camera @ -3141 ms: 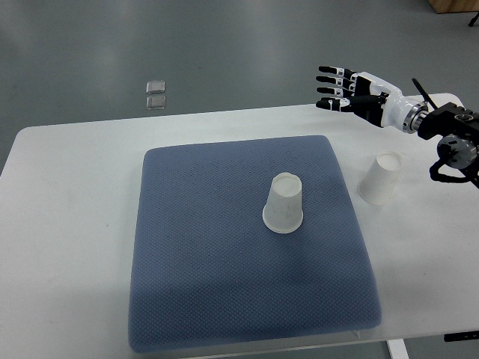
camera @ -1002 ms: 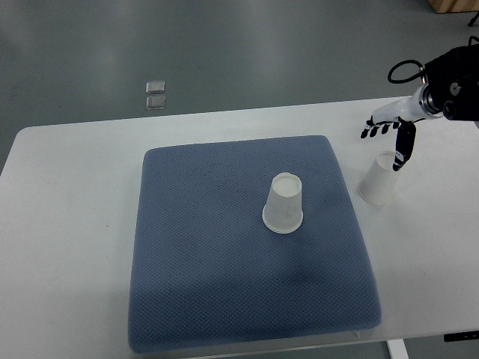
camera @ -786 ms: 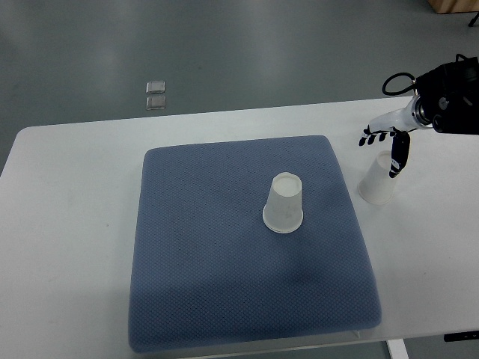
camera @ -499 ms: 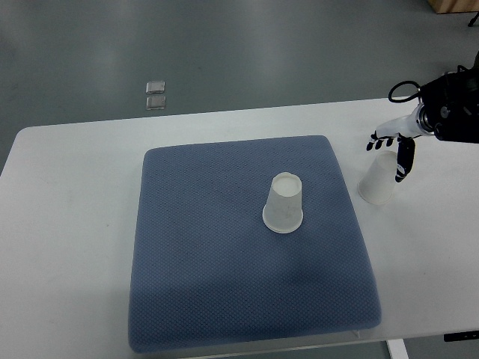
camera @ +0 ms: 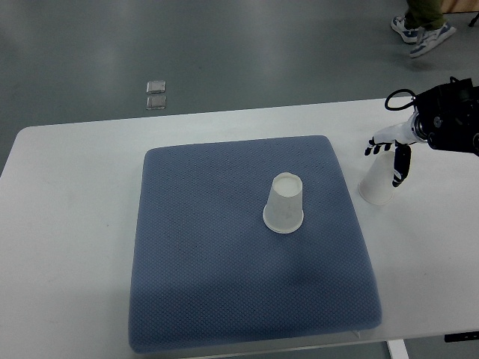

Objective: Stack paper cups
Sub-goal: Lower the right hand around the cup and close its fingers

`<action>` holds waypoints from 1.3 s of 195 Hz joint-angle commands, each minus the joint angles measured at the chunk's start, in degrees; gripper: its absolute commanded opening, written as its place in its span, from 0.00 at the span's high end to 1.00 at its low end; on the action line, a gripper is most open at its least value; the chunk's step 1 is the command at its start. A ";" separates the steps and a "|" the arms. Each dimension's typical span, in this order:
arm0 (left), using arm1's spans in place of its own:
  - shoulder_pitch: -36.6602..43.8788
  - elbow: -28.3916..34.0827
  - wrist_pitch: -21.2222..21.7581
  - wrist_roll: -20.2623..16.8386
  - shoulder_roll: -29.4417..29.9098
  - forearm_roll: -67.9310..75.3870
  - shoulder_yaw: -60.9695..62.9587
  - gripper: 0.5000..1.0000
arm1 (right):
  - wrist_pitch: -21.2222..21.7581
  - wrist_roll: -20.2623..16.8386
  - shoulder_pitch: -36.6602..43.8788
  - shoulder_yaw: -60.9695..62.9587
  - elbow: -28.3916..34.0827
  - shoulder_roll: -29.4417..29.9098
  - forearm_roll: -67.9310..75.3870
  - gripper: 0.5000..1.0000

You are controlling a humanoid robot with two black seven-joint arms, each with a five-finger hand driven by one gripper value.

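White paper, 2 cups, both upside down: one cup (camera: 284, 205) stands mid-way on the blue mat (camera: 209, 284), the other cup (camera: 379, 183) sits on the white table (camera: 67, 224) just off the mat's right edge. Right hand (camera: 392, 153) is directly over that outer cup, fingers spread, thumb against its side, not yet closed. Cup axis near vertical, leaning slightly. No readable print anywhere.

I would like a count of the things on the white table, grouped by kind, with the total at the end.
Paper cups: 2, the cup on the mat and the cup beside the mat, where the right hand is.
Blue mat: 1.
Total: 3 things on the table.
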 commanded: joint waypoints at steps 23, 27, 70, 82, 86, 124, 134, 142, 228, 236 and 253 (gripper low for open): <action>0.00 0.06 0.03 0.03 0.00 -0.01 -0.09 0.00 | 0.01 0.00 -0.15 0.00 -0.13 0.01 0.03 0.19; 0.00 0.06 0.03 0.03 0.00 -0.01 -0.09 0.00 | -0.07 0.00 -0.06 0.00 -0.13 0.01 0.03 0.19; 0.00 0.06 0.03 0.03 0.00 -0.01 -0.09 0.00 | -0.07 0.00 -0.24 0.00 -0.22 0.10 0.03 0.23; 0.00 0.06 0.03 0.03 0.00 -0.01 -0.09 0.00 | -0.07 0.00 -0.24 0.00 -0.22 0.10 0.03 0.24; 0.00 0.06 0.03 -0.06 0.00 -0.01 -0.09 0.00 | -0.07 0.00 -0.24 0.00 -0.22 0.10 0.03 0.25; 0.00 0.06 0.03 -0.06 0.00 -0.01 -0.09 0.00 | -0.43 0.09 -0.59 0.00 -0.22 0.10 0.03 0.34; 0.00 0.06 0.03 0.03 0.00 -0.01 -0.09 0.00 | -1.13 0.00 -1.03 0.00 -0.22 0.10 0.03 0.34; 0.00 0.06 0.03 -0.06 0.00 -0.01 -0.09 0.00 | -1.30 0.00 -1.11 0.00 -0.22 0.10 0.03 0.34; 0.00 0.06 0.03 -0.05 0.00 -0.01 -0.09 0.00 | -2.18 0.35 -1.29 -0.18 -0.31 0.36 -0.06 0.77; 0.00 0.06 0.03 -0.05 0.00 -0.01 -0.09 0.00 | -2.18 0.35 -1.29 -0.18 -0.22 0.36 -0.06 0.79; 0.00 0.06 0.03 0.03 0.00 -0.01 -0.09 0.00 | -2.18 0.35 -1.11 -0.18 -0.22 0.28 -0.06 0.79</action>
